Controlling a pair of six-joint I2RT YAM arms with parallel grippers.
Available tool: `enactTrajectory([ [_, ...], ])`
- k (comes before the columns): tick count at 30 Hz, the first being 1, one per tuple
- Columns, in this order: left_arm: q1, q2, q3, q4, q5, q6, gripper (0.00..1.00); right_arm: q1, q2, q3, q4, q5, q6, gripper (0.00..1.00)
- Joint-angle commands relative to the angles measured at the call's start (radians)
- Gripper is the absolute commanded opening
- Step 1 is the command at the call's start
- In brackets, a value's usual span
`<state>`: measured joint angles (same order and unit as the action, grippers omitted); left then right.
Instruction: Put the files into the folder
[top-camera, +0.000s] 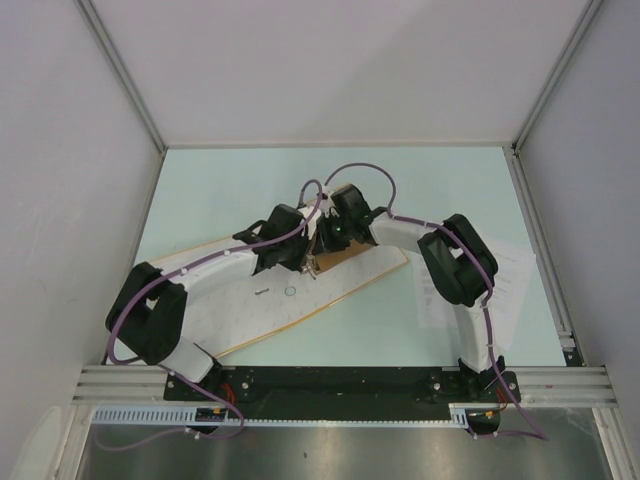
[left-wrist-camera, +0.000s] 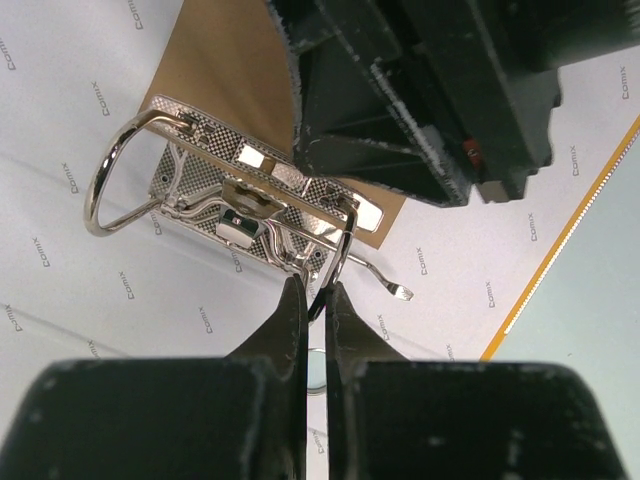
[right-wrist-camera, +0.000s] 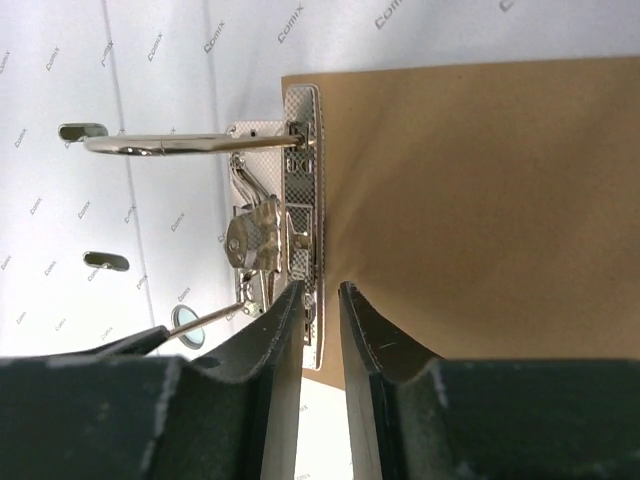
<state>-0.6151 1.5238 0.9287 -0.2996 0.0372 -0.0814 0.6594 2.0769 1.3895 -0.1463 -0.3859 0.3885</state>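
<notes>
The folder (top-camera: 240, 312) lies open and the files (top-camera: 515, 275) lie well apart at its right, because the left gripper (left-wrist-camera: 315, 300), jaws clamped on one ring (left-wrist-camera: 342, 250) of the metal clip (left-wrist-camera: 250, 200), and the right gripper (right-wrist-camera: 320, 295), jaws slightly apart over its base, probably must open it first.
</notes>
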Motion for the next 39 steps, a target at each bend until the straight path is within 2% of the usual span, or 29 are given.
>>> enactTrajectory([
  [1, -0.012, 0.013, 0.044, -0.038, 0.052, -0.144, 0.00, 0.023, 0.032, 0.057, -0.025, 0.008, -0.032, 0.25],
  [10, -0.012, 0.007, 0.050, -0.050, 0.041, -0.147, 0.00, 0.051, 0.057, 0.059, -0.070, 0.085, -0.077, 0.24],
  [18, -0.012, -0.002, 0.035, -0.041, 0.020, -0.159, 0.00, 0.109, 0.087, 0.052, -0.167, 0.219, -0.123, 0.20],
  [25, -0.012, -0.024, -0.004, -0.019, -0.028, -0.193, 0.00, 0.175, 0.140, 0.005, -0.183, 0.294, -0.096, 0.17],
  [30, -0.014, -0.034, -0.065, 0.046, -0.016, -0.222, 0.00, 0.197, 0.164, -0.023, -0.142, 0.233, -0.091, 0.17],
  [33, -0.014, -0.045, -0.100, 0.079, -0.011, -0.238, 0.00, 0.165, 0.129, -0.053, -0.104, 0.185, -0.060, 0.18],
  [36, -0.014, -0.054, -0.123, 0.083, -0.011, -0.232, 0.00, 0.096, 0.059, -0.056, -0.059, 0.070, -0.018, 0.21],
  [37, -0.014, -0.054, -0.125, 0.076, -0.014, -0.228, 0.00, 0.079, 0.023, -0.056, -0.029, -0.023, -0.001, 0.22],
  [39, -0.014, -0.054, -0.126, 0.063, -0.014, -0.218, 0.00, 0.042, -0.004, -0.056, -0.004, -0.077, 0.033, 0.23],
])
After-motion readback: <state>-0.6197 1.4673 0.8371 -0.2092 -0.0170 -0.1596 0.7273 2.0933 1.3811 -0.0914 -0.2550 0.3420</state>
